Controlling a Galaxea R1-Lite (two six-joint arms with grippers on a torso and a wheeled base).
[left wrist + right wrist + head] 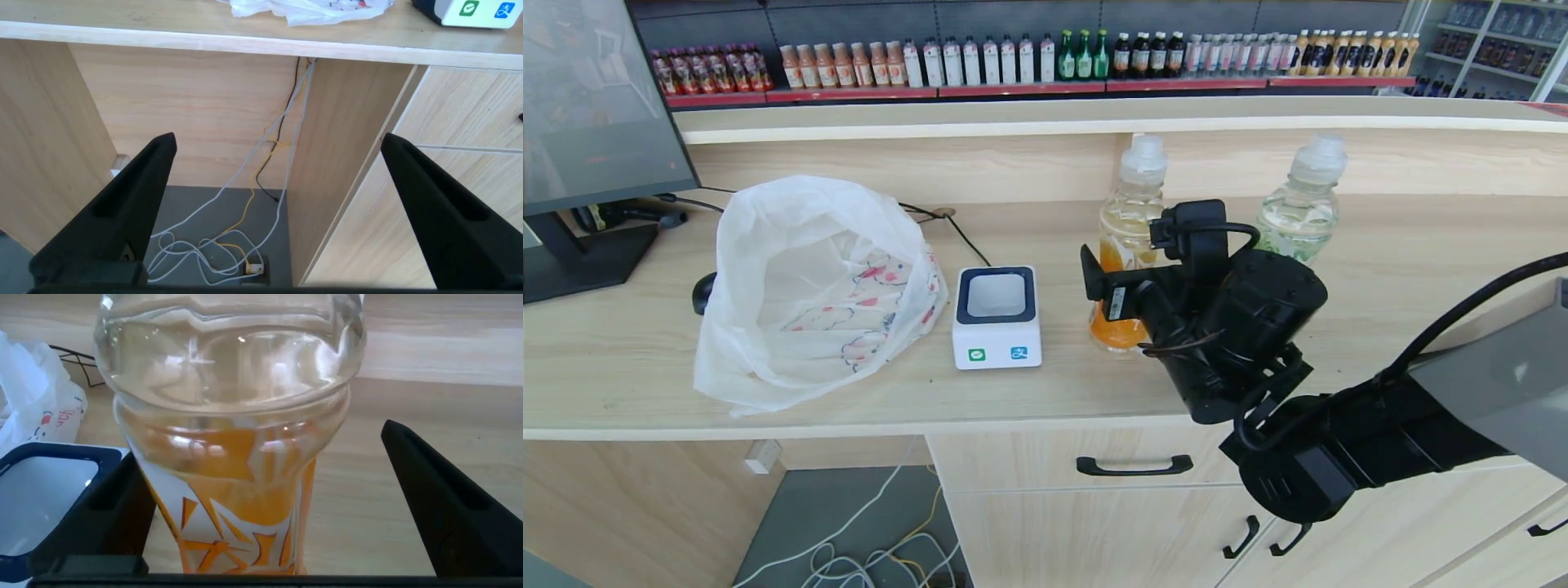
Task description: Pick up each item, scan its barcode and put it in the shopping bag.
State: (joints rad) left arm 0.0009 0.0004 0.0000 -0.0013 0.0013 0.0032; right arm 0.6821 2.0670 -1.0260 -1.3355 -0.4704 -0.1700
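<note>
— Orange-labelled clear plastic bottle (1125, 245) stands on the wooden tabletop (1421, 245), just beside the white box scanner (997, 317). Your right gripper (265, 523) is spread wide around it, not clamped.
— Pick-up step, then?
— Looks so. Close on the bottle, lift, then turn its barcode towards the scanner.

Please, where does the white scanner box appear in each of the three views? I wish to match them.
Head view: scanner on the counter, between the bag and the orange bottle.
Left wrist view: its corner at the counter's edge, beside the bag.
Right wrist view: its dark-rimmed window close beside the orange bottle.
Shared landmark: the bag, in all three.
</note>
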